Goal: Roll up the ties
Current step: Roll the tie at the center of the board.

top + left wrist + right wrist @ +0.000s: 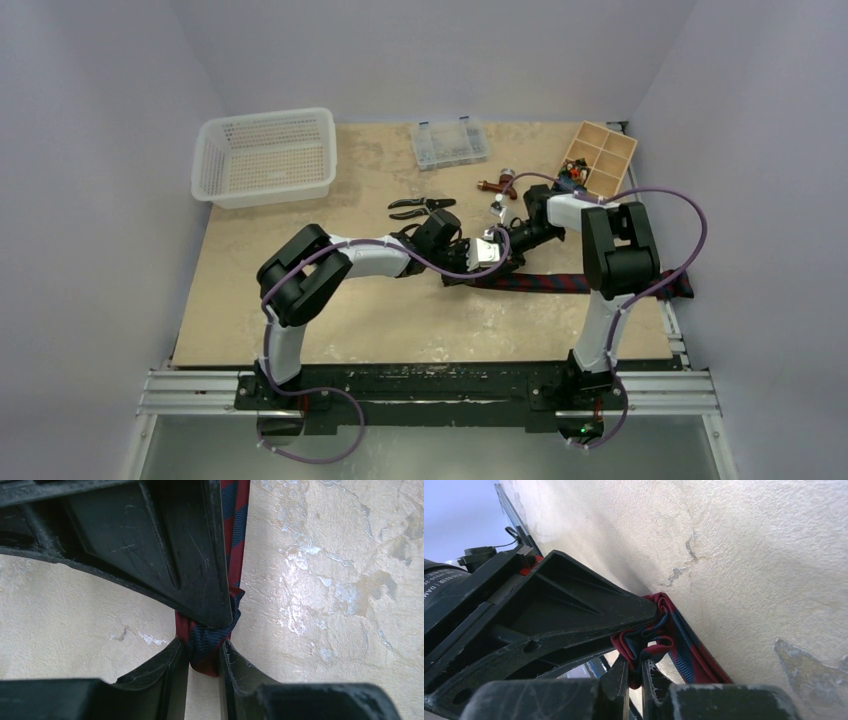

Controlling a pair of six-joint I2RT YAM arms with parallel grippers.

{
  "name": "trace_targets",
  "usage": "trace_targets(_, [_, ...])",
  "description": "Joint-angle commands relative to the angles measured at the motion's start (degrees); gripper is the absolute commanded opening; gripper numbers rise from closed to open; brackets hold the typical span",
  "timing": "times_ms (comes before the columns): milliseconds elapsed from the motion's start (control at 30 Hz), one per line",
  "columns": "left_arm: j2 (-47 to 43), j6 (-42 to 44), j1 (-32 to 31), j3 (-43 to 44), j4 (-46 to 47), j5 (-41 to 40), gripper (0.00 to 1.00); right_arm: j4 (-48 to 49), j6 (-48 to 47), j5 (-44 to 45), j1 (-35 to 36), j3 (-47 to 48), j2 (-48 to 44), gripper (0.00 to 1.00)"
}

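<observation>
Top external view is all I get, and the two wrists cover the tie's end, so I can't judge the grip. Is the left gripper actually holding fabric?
Observer: Yes. The left wrist view shows the left gripper shut on the tie, pinching a bunched red and navy end.
Operator: And the right arm, is it gripping or only touching?
Observer: Gripping. In the right wrist view the right gripper is shut on that same bunch, where the fabric lies in a few loose folds.
</observation>
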Motion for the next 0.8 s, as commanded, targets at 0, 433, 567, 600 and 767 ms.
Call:
trace_targets(0, [3.33,0.68,0.10,-2.51,-10.25,-3.71,0.22,1.68,-0.54,3.20,-0.46,1.15,-0.16,0.00])
trace_targets(433, [-4.57,-3.24,4.91,-9.97,12.42,10.18,0.67,0.11,-3.47,9.59,-1.37,1.29,5.46,0.00])
trace_targets(567, [-3.39,-3.92,4.98,-8.83,14.46,11.06,0.81,-0.56,-4.99,9.37,-2.41,1.71,6.66,0.00])
trace_targets(600, [-2.56,-4.15,4.83,-8.31,14.90,11.39,0.87,-1.03,-5.62,9.04,-2.55,1.98,6.75,0.00])
trace_targets(767, [1.67,-4.90,2.36,-3.05,14.80,9.25,0.95,-2.80,-7.86,6.83,-2.46,3.12,6.00,0.00])
